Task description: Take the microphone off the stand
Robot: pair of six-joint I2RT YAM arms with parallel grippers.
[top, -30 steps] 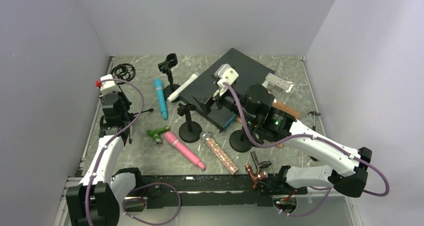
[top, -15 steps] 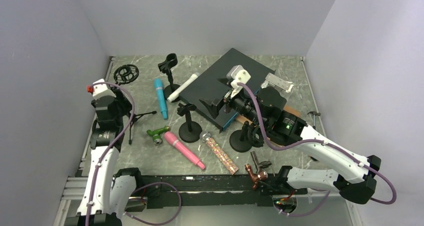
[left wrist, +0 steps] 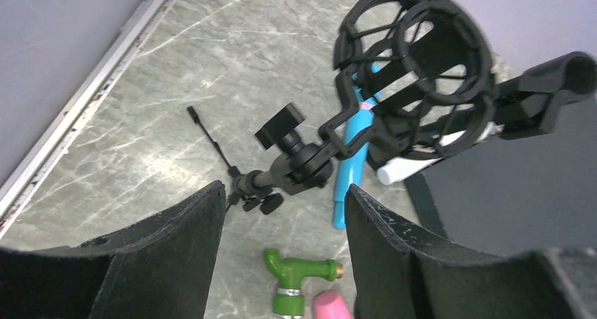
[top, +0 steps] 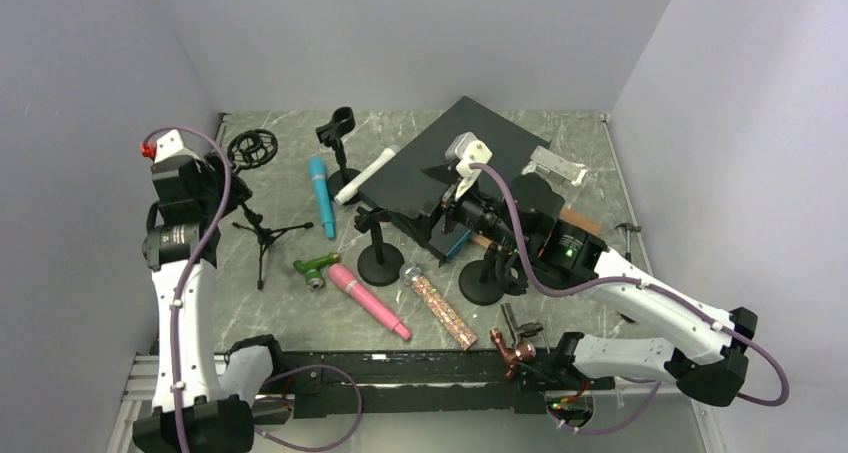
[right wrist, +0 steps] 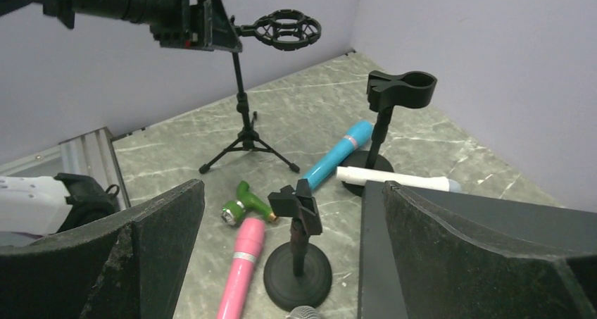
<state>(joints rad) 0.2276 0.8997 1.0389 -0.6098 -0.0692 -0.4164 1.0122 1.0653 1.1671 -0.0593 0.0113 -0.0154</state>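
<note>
Flat on the table (top: 260,318), not up in any clip: blue microphone (top: 321,195) lying near-to-far, white microphone (top: 366,175) just beside its far end, pink microphone (top: 366,301) and glitter microphone (top: 440,305) closer in. Can't spot one seated in the shock mount (left wrist: 415,69) on the tripod stand (top: 262,235); looks empty. Left gripper (left wrist: 285,199) nearest, released, grasping nothing, ring just ahead and up to the right. Right gripper (right wrist: 292,192) spread wide above the middle stand (right wrist: 299,270). Wall tight on the left, open room toward centre.
</note>
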